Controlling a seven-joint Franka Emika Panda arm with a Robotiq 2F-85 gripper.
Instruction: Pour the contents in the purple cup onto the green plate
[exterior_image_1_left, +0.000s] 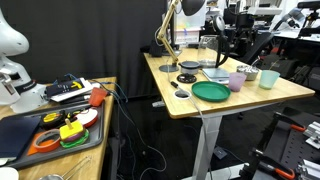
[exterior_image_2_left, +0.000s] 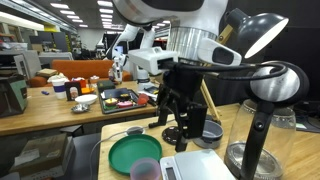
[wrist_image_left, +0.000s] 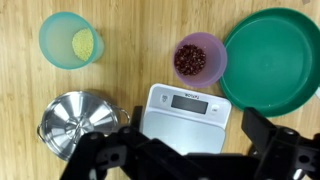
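The purple cup (wrist_image_left: 200, 58) stands upright on the wooden table, with small dark reddish bits (wrist_image_left: 192, 60) inside. It also shows in both exterior views (exterior_image_1_left: 237, 81) (exterior_image_2_left: 146, 170). The green plate (wrist_image_left: 275, 60) lies flat right beside the cup and looks empty; it shows in both exterior views (exterior_image_1_left: 211, 91) (exterior_image_2_left: 135, 153). My gripper (wrist_image_left: 190, 150) is open and empty. It hangs above a white scale (wrist_image_left: 185, 110), short of the cup and apart from it. It shows in both exterior views (exterior_image_1_left: 236, 45) (exterior_image_2_left: 180, 125).
A mint-green cup (wrist_image_left: 70, 40) with yellow contents stands apart from the purple cup. A steel pot (wrist_image_left: 75, 125) sits beside the scale. Black discs (exterior_image_1_left: 187, 79) and a lamp (exterior_image_1_left: 170, 30) are on the table. A cluttered second table (exterior_image_1_left: 60, 120) stands alongside.
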